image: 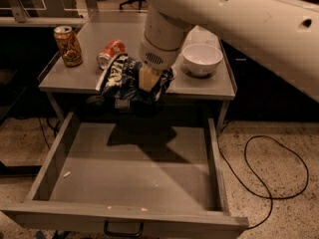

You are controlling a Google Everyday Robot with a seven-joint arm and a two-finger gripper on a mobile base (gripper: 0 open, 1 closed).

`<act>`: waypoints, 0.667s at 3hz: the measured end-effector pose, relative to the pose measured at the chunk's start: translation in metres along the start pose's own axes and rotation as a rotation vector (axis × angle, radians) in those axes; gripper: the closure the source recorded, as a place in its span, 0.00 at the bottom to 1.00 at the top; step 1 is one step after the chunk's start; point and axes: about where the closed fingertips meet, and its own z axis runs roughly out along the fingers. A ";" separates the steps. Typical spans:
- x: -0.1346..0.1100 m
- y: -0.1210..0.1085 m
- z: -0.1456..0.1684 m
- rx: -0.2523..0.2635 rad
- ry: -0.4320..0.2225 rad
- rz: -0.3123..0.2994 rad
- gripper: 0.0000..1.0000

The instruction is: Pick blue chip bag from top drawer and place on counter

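The blue chip bag (127, 78), crumpled navy foil with white lettering, hangs in the air at the counter's front edge, above the back of the top drawer. My gripper (148, 81) is shut on the bag from above; the bag hides its fingers. The top drawer (134, 168) is pulled out, wide and grey, with a black front handle and only small crumbs on its bottom. The counter (199, 86) is the grey metal tabletop behind it.
On the counter stand an upright brown-gold can (68, 45) at the left, an orange-red can (110, 53) lying on its side, and a white bowl (202, 59) at the right. A black cable (271, 178) loops on the speckled floor at the right.
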 end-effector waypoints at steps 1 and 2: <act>0.002 -0.002 0.008 -0.018 0.016 0.017 1.00; 0.001 -0.028 0.020 -0.023 0.043 0.072 1.00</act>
